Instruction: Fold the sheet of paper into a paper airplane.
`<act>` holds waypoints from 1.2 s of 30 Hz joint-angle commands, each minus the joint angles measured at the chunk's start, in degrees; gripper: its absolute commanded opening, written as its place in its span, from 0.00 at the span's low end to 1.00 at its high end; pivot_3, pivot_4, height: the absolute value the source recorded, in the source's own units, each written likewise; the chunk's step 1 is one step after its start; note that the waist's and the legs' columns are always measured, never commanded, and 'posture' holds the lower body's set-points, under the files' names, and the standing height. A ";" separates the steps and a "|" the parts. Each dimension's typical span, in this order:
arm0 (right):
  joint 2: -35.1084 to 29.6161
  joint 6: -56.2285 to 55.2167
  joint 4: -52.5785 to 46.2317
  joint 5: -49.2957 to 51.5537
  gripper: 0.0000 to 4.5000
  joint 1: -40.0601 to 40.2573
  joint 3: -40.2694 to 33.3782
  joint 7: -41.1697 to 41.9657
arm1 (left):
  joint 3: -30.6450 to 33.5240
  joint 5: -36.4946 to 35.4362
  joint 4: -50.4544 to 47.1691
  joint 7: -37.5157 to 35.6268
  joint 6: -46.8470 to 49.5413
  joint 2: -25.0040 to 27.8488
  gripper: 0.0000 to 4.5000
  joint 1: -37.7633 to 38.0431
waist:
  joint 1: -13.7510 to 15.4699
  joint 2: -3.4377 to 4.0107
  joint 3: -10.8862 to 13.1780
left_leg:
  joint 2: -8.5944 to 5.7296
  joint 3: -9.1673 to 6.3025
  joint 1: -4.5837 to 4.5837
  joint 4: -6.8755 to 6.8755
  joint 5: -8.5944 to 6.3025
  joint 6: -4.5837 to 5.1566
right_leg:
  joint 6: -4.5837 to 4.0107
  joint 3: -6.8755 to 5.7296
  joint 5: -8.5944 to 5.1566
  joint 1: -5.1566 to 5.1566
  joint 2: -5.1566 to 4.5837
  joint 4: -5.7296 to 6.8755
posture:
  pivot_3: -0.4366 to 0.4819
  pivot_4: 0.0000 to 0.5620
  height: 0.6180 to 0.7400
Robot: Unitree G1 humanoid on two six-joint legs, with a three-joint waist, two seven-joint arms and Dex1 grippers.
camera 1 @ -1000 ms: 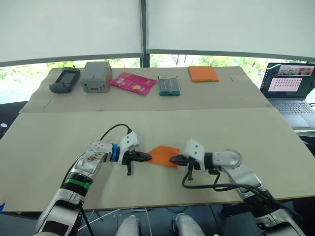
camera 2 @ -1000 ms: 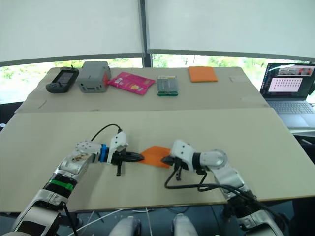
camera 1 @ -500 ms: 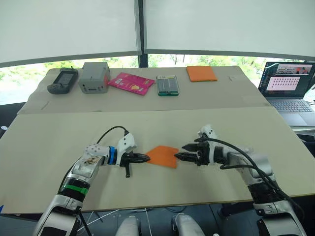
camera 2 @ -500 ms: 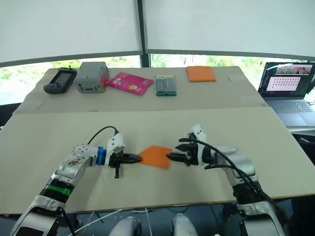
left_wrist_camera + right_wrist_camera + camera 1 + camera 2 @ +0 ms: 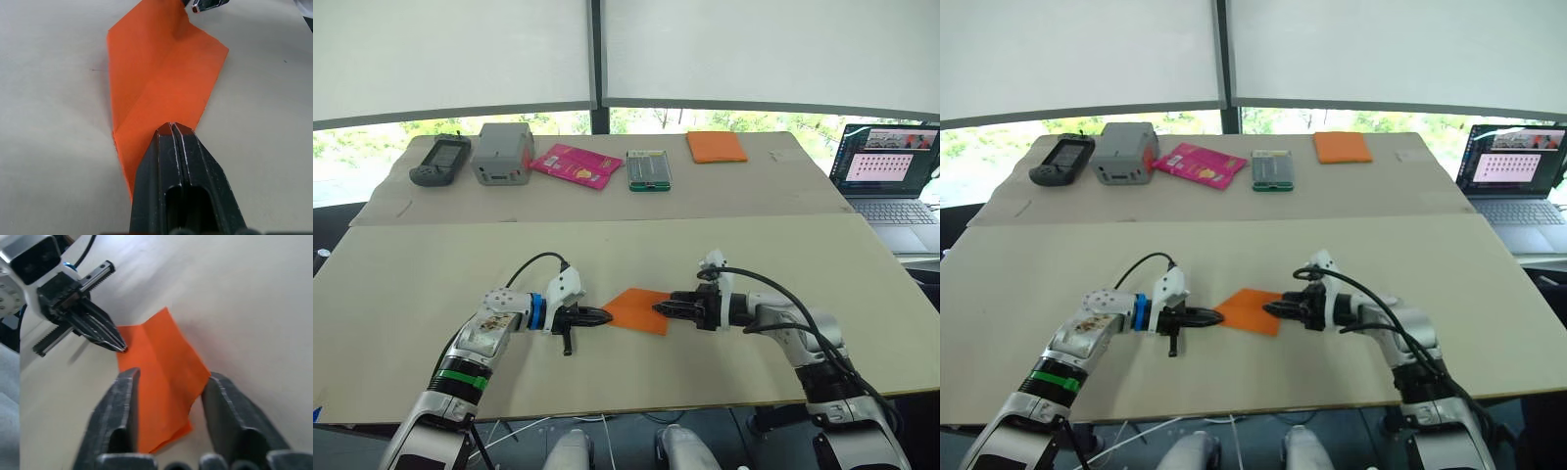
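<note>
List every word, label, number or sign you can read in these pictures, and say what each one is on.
No text can be read.
Pink packet: printing too small to read.
Green-edged case: markings blurred.
Laptop: screen content too small.
Black handheld device and grey box: nothing readable.
Sheet of paper: blank.

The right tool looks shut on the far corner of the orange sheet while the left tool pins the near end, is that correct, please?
Not quite. The right tool is open: the right wrist view shows its fingers spread on either side of the sheet of paper's corner, not clamped. The left tool is shut and does pin the other end.
</note>
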 commanded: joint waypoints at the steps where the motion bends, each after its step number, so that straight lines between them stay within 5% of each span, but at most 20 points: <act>1: -0.40 -4.26 -3.00 0.89 0.16 0.07 -0.86 1.59 | -1.30 1.19 1.39 0.05 0.59 0.19 0.00 1.58 | 0.00 0.00 0.00 | 0.00 0.00 0.01 0.00 0.00 0.00 | 0.00 0.00 0.00 0.00 0.00 0.00 | 0.48 0.27 1.00; 3: -1.43 -10.52 -4.39 -1.98 0.00 1.09 0.78 2.99 | -1.34 1.21 1.50 -0.17 0.65 0.24 0.00 1.45 | 0.01 0.00 0.00 | 0.00 0.00 0.01 0.00 0.00 0.00 | 0.00 0.00 0.00 0.00 0.00 0.01 | 0.48 0.27 1.00; 15: -4.26 -52.92 -0.25 -18.92 0.00 7.01 8.56 6.45 | -1.02 0.76 2.25 -0.36 0.80 -0.28 0.00 1.00 | 0.02 0.00 0.00 | 0.00 0.02 0.03 0.00 0.00 0.00 | 0.03 -0.01 -0.02 0.02 0.00 -0.04 | 0.48 0.27 1.00; 28: -4.39 -69.97 11.85 -28.38 0.00 6.26 11.80 3.21 | 2.44 -2.92 1.97 -2.33 1.45 -0.33 0.00 -0.21 | 0.00 0.00 0.00 | 0.00 0.03 0.05 0.00 0.00 0.00 | 0.01 0.01 -0.02 0.02 0.00 -0.02 | 0.48 0.27 1.00; 36: -5.34 -77.04 16.69 -34.01 0.00 4.68 13.76 -0.66 | 8.57 -11.59 1.34 -4.44 6.92 -1.32 0.00 -4.03 | -0.29 -0.01 0.00 | 0.01 0.00 0.07 0.00 0.00 0.00 | 0.01 0.00 -0.01 0.02 0.02 0.02 | 0.48 0.27 1.00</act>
